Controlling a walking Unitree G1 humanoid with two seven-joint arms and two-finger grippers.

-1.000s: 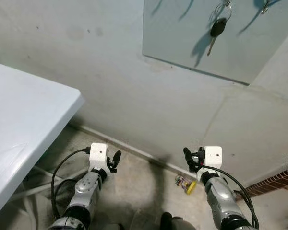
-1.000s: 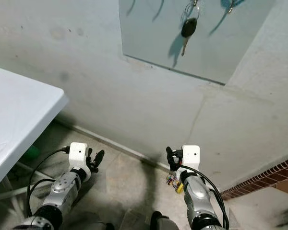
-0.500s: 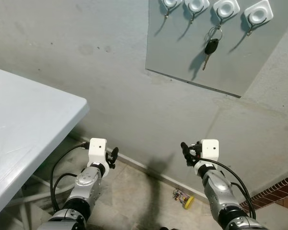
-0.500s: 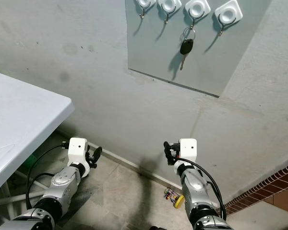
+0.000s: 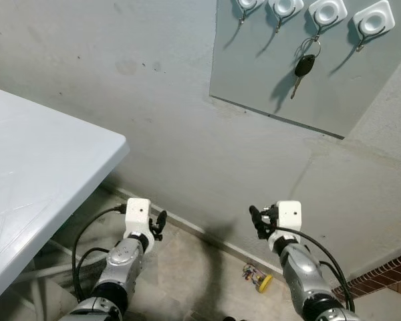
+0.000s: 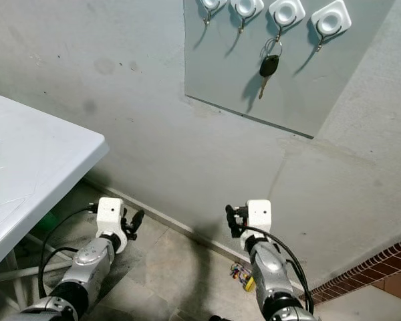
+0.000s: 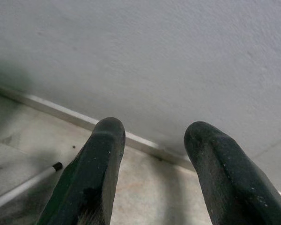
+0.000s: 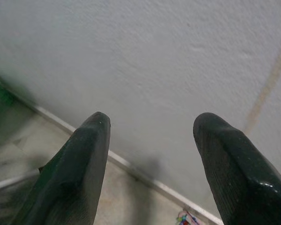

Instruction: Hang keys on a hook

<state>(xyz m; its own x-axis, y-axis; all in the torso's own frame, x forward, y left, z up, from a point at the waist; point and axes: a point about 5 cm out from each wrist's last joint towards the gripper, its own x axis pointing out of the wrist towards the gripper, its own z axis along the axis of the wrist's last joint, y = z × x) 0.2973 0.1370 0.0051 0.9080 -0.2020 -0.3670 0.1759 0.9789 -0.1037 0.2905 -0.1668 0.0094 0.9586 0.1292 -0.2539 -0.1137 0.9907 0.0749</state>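
Note:
A black car key [image 5: 305, 67] hangs by its ring from the third white hook [image 5: 326, 12] on a grey wall panel [image 5: 254, 73]. The other hooks, such as the one at the right end [image 5: 375, 19], are bare. Both arms are held low in front of me, far below the panel. My left gripper [image 5: 159, 223] points at the wall's foot, open, and its fingers [image 7: 103, 154] hold nothing. My right gripper [image 5: 257, 221] is open too, with nothing between its fingers [image 8: 89, 145].
A white table [image 5: 40, 180] fills the left side, its corner close to my left arm. A small colourful object [image 5: 257, 275] lies on the floor by the skirting. Red brick edging [image 5: 387, 274] runs at the lower right.
The camera tilted up and turned slightly, bringing the hooks into view. The key stays on its hook, and both grippers stay open and low.

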